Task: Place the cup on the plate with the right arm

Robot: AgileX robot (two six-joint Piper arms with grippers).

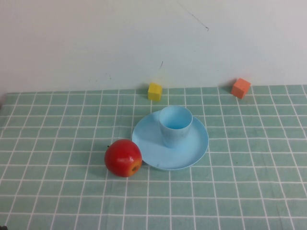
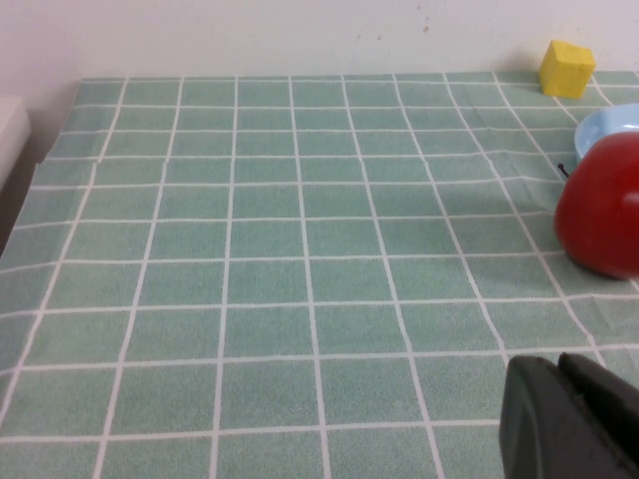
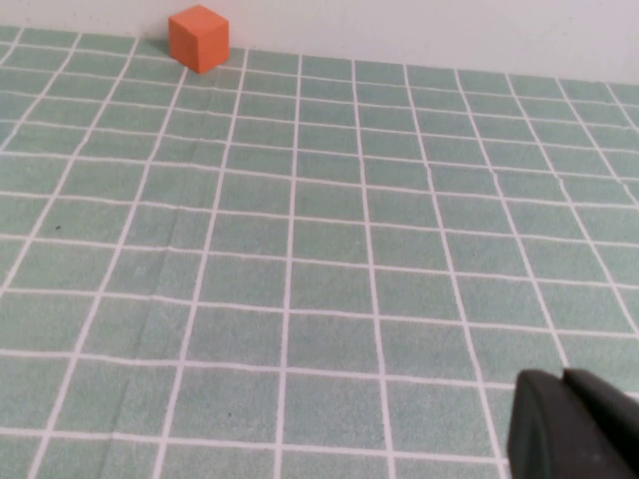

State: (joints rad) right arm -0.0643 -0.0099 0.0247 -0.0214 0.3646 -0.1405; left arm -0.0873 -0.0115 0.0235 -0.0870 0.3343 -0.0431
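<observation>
The light blue cup [image 1: 175, 125] stands upright on the round light blue plate [image 1: 148, 143] at the table's middle. Neither arm shows in the high view. My right gripper [image 3: 565, 381] hangs low over bare green cloth away from the plate, its black fingers pressed together with nothing between them. My left gripper [image 2: 559, 365] is shut too and holds nothing, low over the cloth on the table's left side. The plate's rim [image 2: 605, 124] just peeks out behind the apple in the left wrist view.
A red apple [image 1: 123, 157] [image 2: 605, 220] sits touching the plate's front left edge. A yellow cube [image 1: 155, 91] [image 2: 566, 68] and an orange cube [image 1: 241, 88] [image 3: 199, 37] lie at the back by the white wall. Green checked cloth [image 1: 249, 182] covers the table.
</observation>
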